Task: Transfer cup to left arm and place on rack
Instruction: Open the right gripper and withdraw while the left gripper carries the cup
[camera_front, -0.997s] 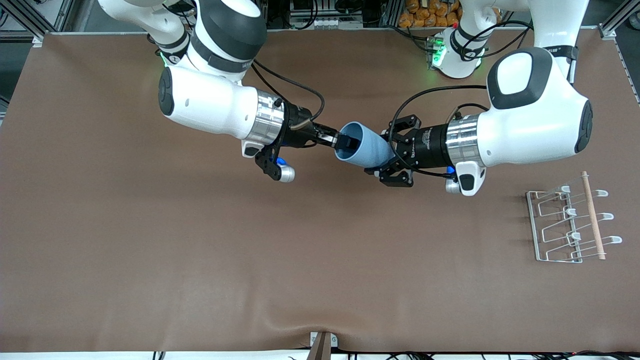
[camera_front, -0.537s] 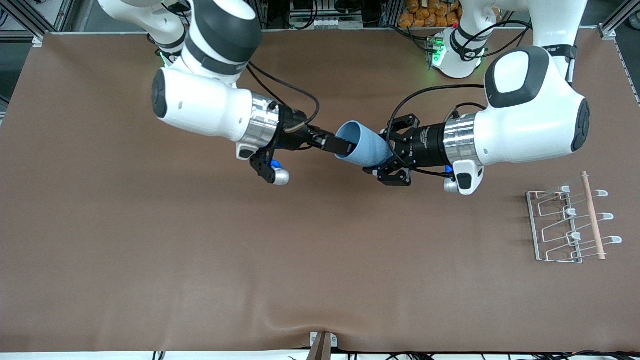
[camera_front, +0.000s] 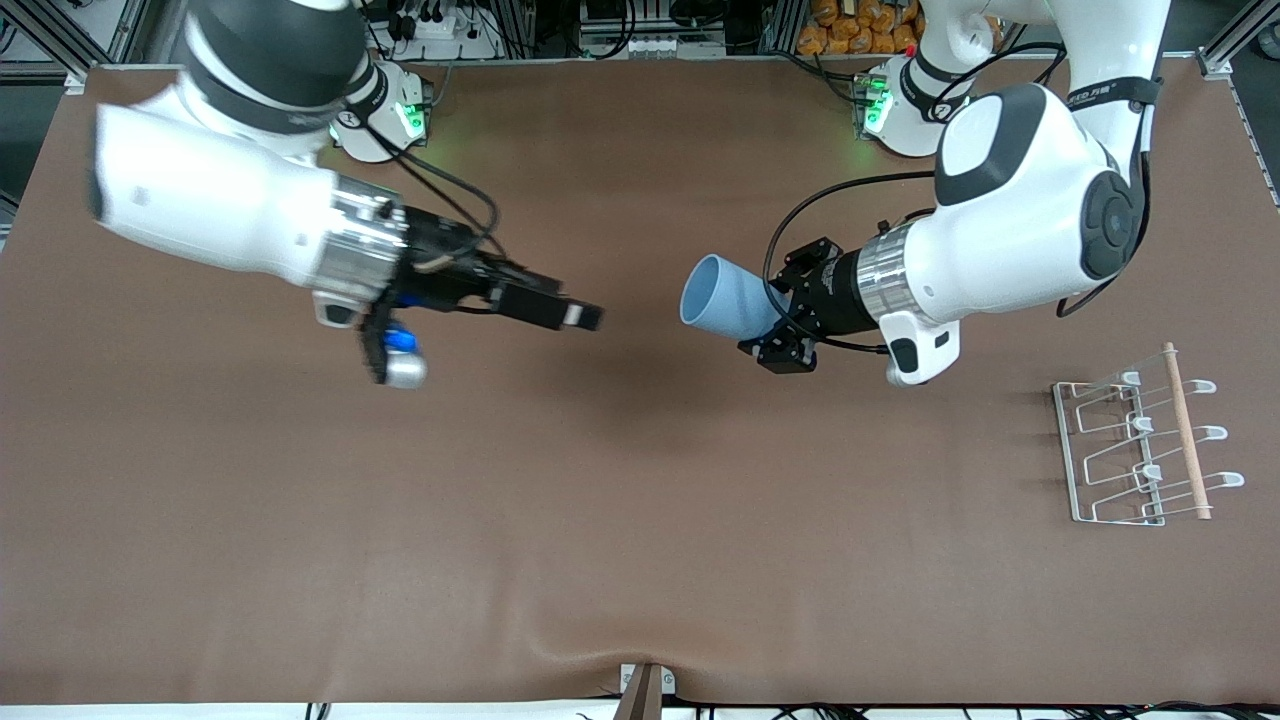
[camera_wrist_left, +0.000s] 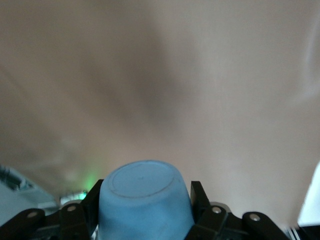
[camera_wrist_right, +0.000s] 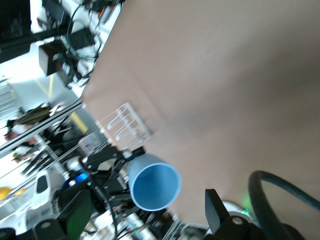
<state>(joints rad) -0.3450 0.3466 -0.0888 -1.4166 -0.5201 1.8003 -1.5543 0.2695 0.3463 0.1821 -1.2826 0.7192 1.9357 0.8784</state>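
Note:
The light-blue cup (camera_front: 722, 296) hangs sideways over the middle of the table, its open mouth turned toward the right arm's end. My left gripper (camera_front: 778, 312) is shut on the cup's base end. The left wrist view shows the cup (camera_wrist_left: 145, 197) between the black fingers (camera_wrist_left: 199, 199) of the left gripper (camera_wrist_left: 146, 212). My right gripper (camera_front: 565, 312) is open with nothing in it, apart from the cup, over the table toward the right arm's end. Its wrist view looks into the cup's mouth (camera_wrist_right: 154, 184). The white wire rack (camera_front: 1140, 452) stands at the left arm's end of the table.
The brown table mat (camera_front: 640, 520) is bare between the arms and nearer the front camera. The rack's wooden rod (camera_front: 1186, 432) lies across its end. Cables and equipment crowd the table's edge by the arm bases (camera_front: 905, 105).
My right gripper has opened, let go of the cup's rim and drawn back toward its own end of the table. The left gripper keeps the cup, shifted only slightly.

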